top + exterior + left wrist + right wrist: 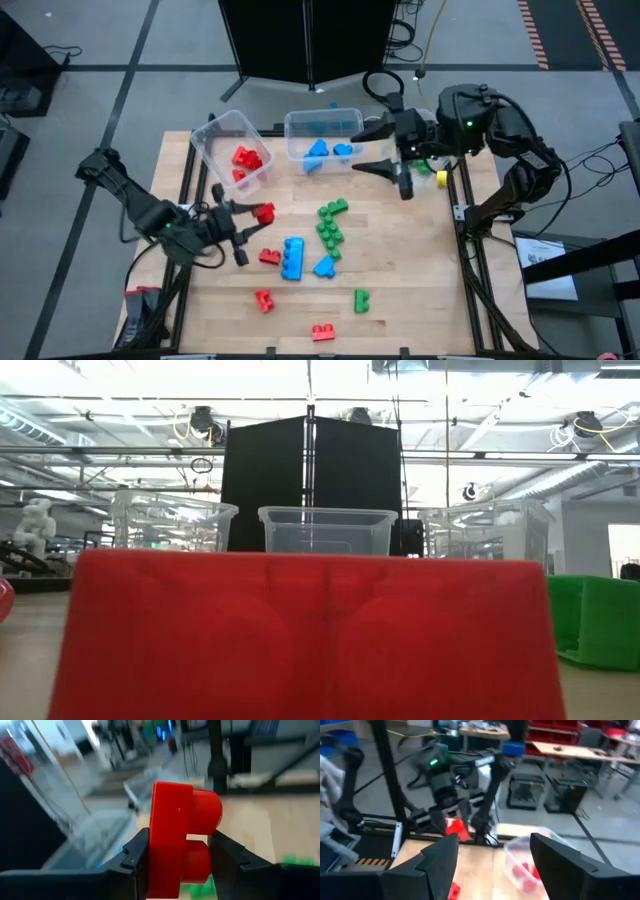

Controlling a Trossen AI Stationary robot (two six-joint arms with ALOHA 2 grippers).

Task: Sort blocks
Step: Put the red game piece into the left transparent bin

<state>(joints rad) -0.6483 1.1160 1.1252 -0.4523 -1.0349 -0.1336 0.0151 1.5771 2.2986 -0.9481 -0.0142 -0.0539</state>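
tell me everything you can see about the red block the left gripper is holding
The red block is a small, glossy plastic toy brick: a flat body with two round studs sticking out of one side. It is clamped between the fingers of the left gripper, which is shut on it, one finger on each side. The high view shows it over the table, near the clear bin holding other red blocks. Only the fingers touch it.

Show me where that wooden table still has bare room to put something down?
Bare wood lies between the green blocks and the table's right edge, and along the left edge below the red bin. The middle and front are crowded with loose blocks; both bins fill the back.
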